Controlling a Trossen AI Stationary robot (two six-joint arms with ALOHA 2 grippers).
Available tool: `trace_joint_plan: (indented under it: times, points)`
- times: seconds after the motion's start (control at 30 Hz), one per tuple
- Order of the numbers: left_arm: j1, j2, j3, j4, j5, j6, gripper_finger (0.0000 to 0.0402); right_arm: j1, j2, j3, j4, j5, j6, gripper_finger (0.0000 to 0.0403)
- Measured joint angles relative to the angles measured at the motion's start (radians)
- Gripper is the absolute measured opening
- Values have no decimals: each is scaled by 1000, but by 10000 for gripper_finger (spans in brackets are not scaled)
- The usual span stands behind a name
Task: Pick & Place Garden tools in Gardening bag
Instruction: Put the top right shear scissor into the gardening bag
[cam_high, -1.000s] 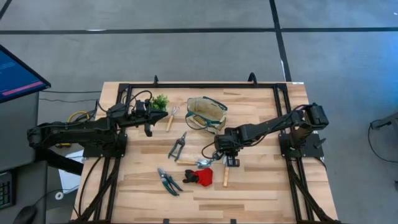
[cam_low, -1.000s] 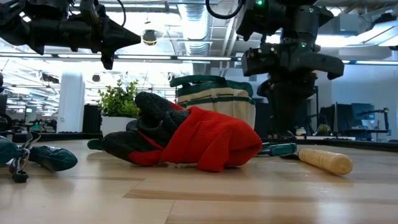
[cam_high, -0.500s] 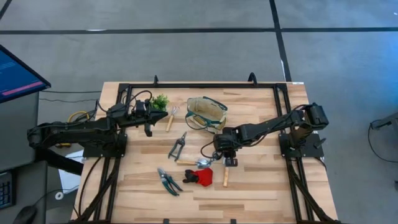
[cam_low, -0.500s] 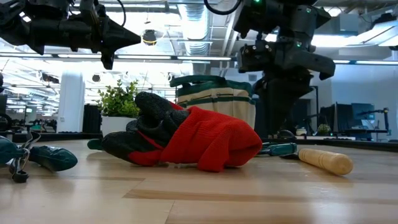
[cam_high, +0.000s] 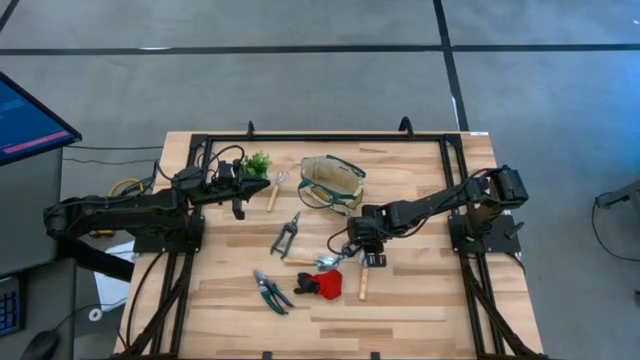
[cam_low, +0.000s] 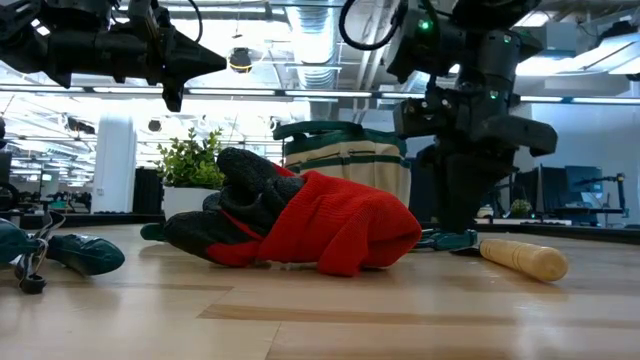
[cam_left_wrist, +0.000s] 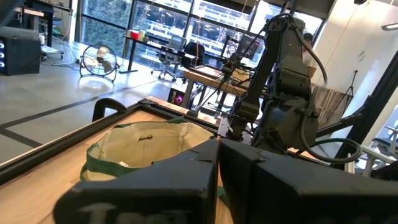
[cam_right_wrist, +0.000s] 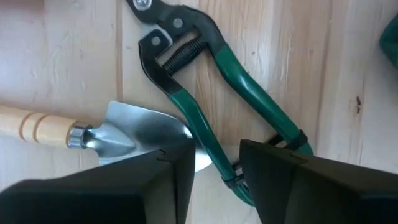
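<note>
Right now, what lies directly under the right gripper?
Under the right gripper, jaws open, lie green-handled pruning shears and a wooden-handled trowel, its blade overlapping a shear handle. The fingers hide the blade's edge and the handle ends.

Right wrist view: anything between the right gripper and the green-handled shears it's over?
Nothing visible. The right gripper stands open, directly above the green-handled shears; one handle runs into the gap between its fingers. A trowel blade lies touching the shears beside one finger, so closing might catch it too.
</note>
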Motion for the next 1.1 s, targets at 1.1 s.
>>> trace_joint_plan:
  times: [1.1]
  points:
    - [0, 0, 0, 0, 0, 3, 2, -38, 29, 4, 34, -28, -93, 118]
